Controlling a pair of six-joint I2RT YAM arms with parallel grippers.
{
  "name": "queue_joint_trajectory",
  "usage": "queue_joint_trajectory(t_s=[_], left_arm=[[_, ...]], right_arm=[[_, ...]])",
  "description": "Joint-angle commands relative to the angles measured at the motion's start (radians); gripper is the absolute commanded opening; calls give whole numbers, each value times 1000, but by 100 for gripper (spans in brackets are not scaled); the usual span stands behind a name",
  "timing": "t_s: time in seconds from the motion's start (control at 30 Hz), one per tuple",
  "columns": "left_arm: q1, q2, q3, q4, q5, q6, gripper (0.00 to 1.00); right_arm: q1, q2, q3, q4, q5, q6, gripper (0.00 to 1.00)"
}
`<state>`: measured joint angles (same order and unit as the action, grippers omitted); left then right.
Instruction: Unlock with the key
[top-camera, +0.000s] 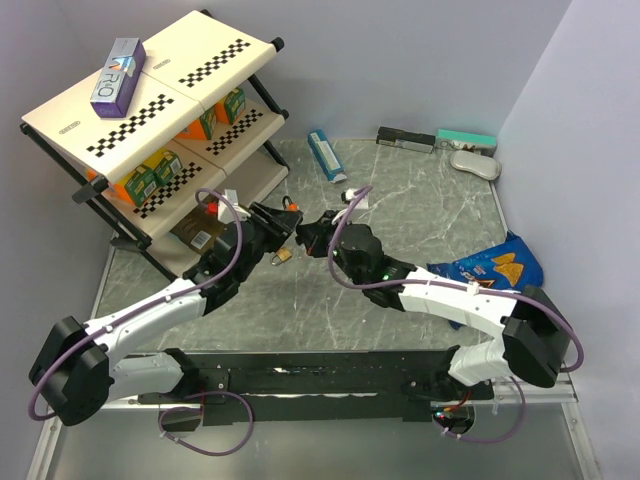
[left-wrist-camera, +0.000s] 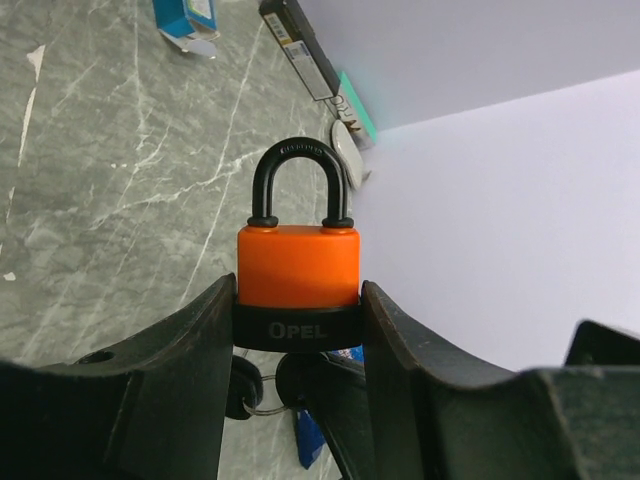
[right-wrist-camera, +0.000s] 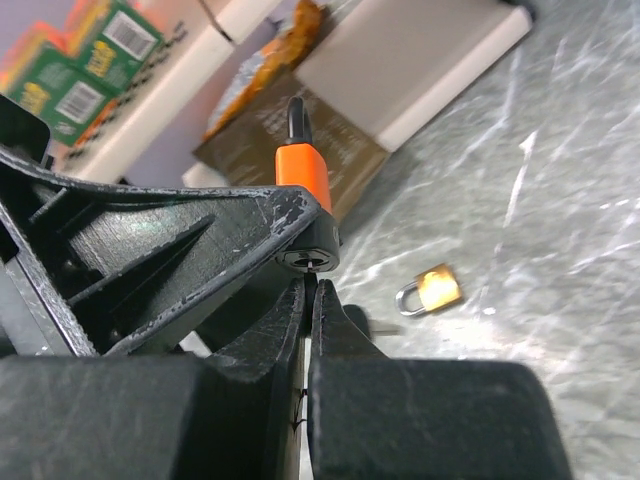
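From where I stood, the left claw (left-wrist-camera: 298, 296) gripped the orange padlock (left-wrist-camera: 298, 262) by its black base with the shackle toward 12 o'clock, the key (left-wrist-camera: 247, 383) sat just beneath at 6 o'clock, and the right claw (right-wrist-camera: 308, 292), fingers pressed together, met the keyhole (right-wrist-camera: 310, 258).

A purple box (top-camera: 117, 76) lies on top of a 3-tier rack (top-camera: 60, 122), with green cartons (top-camera: 150, 178) on the shelf below. On the marble table (top-camera: 420, 215) lie a blue box (top-camera: 326, 155), a black bar (top-camera: 405, 138), a teal box (top-camera: 466, 139), a white case (top-camera: 474, 164), a chip bag (top-camera: 495, 268) and a brass padlock (right-wrist-camera: 432, 288).
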<state>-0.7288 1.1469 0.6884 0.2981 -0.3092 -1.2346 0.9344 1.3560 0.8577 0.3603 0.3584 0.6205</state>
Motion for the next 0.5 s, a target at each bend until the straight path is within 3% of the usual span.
queue_joint_trajectory(t_s=[0.0,0.47], left_arm=[[-106,-72,5,137,332,52,1],[-106,-59,-39,309,444,149,1]], right_arm=[[-108,-24,-11,94,54,137,0],[-187,-72,-65,34,-36,349,0]])
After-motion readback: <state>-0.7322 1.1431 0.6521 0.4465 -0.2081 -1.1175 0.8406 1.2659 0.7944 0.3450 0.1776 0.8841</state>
